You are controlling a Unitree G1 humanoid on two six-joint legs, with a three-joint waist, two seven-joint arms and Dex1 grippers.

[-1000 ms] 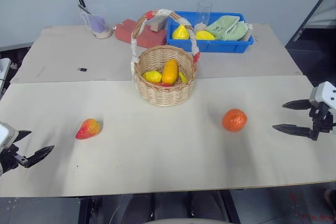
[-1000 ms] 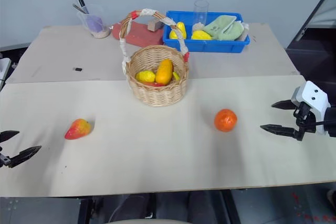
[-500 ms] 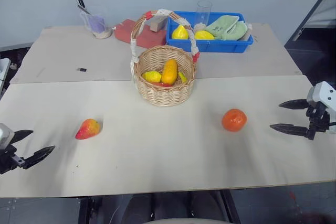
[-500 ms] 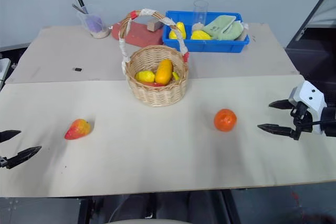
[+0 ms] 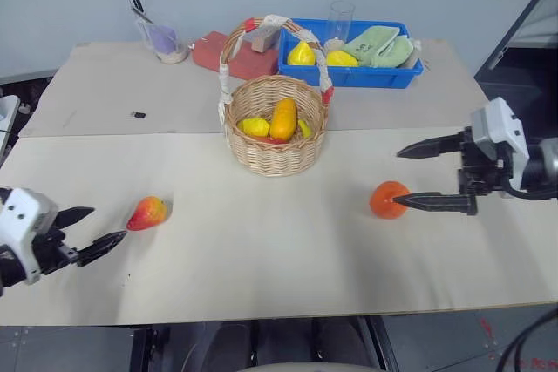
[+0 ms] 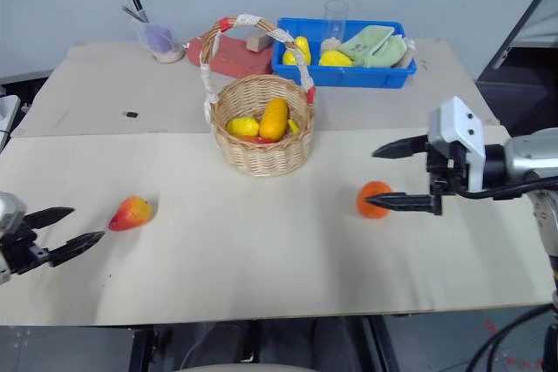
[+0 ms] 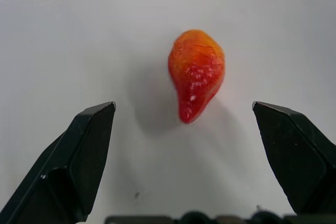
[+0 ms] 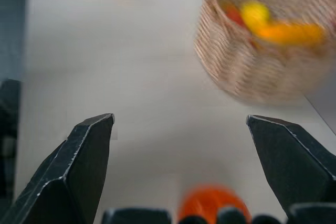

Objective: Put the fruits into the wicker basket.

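Note:
The round orange fruit (image 5: 386,199) lies on the table to the right of the wicker basket (image 5: 270,156). My right gripper (image 5: 397,179) is open and points left. Its near fingertip hangs in front of the orange fruit and its far fingertip is above and behind it. In the right wrist view the orange fruit (image 8: 210,203) sits low between the fingers, with the basket (image 8: 262,72) beyond. The pointed red fruit (image 5: 147,213) lies at the left of the table. My left gripper (image 5: 108,223) is open just short of it, and the red fruit (image 7: 197,72) lies ahead between the fingers.
The basket holds yellow and orange fruits under its taped handle (image 5: 272,22). Behind it are a blue tray (image 5: 349,74) with yellow fruits, a green cloth and a glass, a red block (image 5: 228,58) and a plastic cup (image 5: 161,41). A small black item (image 5: 138,115) lies far left.
My right gripper has swung left and up from the table's right edge to the orange fruit. My left gripper has moved right toward the red fruit. Both stay open.

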